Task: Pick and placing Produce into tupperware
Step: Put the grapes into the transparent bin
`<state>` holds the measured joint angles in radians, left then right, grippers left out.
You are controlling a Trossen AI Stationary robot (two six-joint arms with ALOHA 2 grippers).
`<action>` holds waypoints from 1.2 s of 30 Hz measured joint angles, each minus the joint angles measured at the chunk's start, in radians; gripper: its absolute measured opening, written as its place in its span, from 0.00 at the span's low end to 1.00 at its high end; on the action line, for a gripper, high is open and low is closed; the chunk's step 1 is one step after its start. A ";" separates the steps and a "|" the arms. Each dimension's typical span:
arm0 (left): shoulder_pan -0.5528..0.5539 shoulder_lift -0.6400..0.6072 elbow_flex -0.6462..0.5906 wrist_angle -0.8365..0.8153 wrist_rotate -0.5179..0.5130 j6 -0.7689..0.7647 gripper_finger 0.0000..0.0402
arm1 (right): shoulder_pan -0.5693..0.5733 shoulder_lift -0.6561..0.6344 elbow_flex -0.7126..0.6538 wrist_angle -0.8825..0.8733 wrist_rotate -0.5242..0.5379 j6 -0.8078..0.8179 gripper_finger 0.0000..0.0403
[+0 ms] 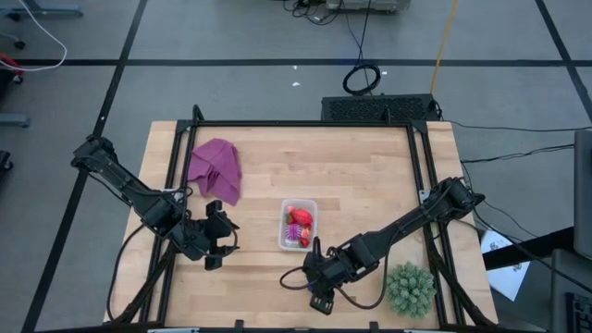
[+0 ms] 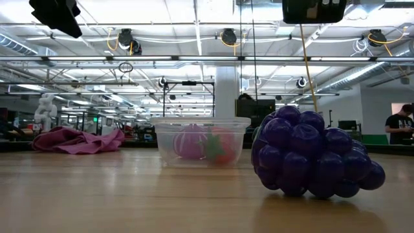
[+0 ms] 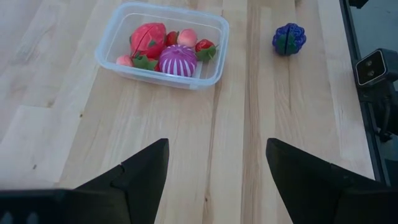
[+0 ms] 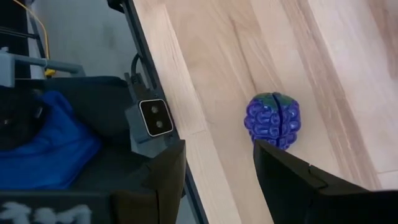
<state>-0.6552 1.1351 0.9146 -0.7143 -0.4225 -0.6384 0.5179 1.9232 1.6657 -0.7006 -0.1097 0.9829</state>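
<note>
High view: purple berry (image 4: pixel 272 121) lies near the desk (image 1: pixel 370 176) front edge, under the right gripper (image 1: pixel 317 277); both jaws open, empty; left gripper (image 1: pixel 225 242) beside the tupperware (image 1: pixel 298 225).

Robotics lab — ceiling pipes (image 2: pixel 194 59), workstations (background)

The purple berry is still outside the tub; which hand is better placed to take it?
The right hand: it hangs open almost over the purple berry. The left hand waits open beyond the tub, farther away.
</note>
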 joint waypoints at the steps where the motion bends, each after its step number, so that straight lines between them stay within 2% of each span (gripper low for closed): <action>1: 0.000 0.000 0.000 0.000 -0.001 0.000 0.68 | 0.000 0.000 0.000 -0.001 0.000 0.000 0.45; 15: 0.000 0.000 0.000 0.000 -0.024 -0.011 0.68 | 0.000 0.000 -0.065 -0.006 0.001 0.035 0.46; 18: 0.000 0.000 0.000 0.000 -0.024 -0.011 0.68 | 0.000 0.000 -0.086 -0.004 0.000 0.050 0.50; 27: 0.000 0.000 0.000 0.000 -0.025 -0.014 0.68 | 0.000 0.000 -0.104 0.089 -0.011 0.056 0.71; 36: 0.000 0.000 0.000 0.000 -0.025 -0.014 0.68 | -0.001 0.000 -0.132 0.103 -0.024 -0.010 0.75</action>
<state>-0.6550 1.1349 0.9146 -0.7143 -0.4477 -0.6521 0.5164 1.9228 1.5334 -0.5972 -0.1338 0.9732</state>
